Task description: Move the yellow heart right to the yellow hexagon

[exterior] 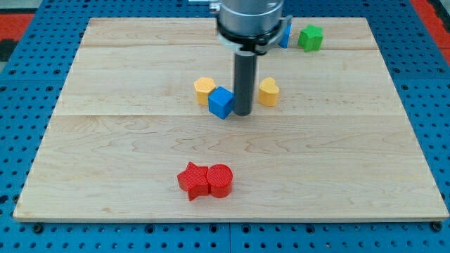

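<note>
A yellow heart [268, 91] lies just above the board's middle, on the right of my rod. A yellow hexagon [204, 88] lies to its left, with a blue cube [221, 102] against the hexagon's lower right. My tip [242, 113] stands between the blue cube and the yellow heart. It is close against the cube's right side and a small gap left of the heart. The rod hides the space between the two yellow blocks.
A green block [310, 37] and a blue block [285, 34], partly hidden by the arm, lie near the view's top right. A red star [191, 180] and a red cylinder [220, 180] touch each other near the view's bottom. The wooden board [105, 161] lies on a blue pegboard.
</note>
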`<state>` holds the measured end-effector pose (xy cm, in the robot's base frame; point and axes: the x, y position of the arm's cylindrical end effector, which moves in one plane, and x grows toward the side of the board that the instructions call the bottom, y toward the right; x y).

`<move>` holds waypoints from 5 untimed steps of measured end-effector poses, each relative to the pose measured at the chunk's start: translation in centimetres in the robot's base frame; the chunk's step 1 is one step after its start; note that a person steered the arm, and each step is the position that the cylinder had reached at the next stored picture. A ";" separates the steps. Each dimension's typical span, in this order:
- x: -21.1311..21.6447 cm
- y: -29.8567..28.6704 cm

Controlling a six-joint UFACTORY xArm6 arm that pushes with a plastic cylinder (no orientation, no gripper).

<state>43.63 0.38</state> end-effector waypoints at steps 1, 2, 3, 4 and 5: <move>1.8 -2.7; 0.5 -6.7; 1.1 0.7; -0.8 8.3; -3.8 6.1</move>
<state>39.83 6.50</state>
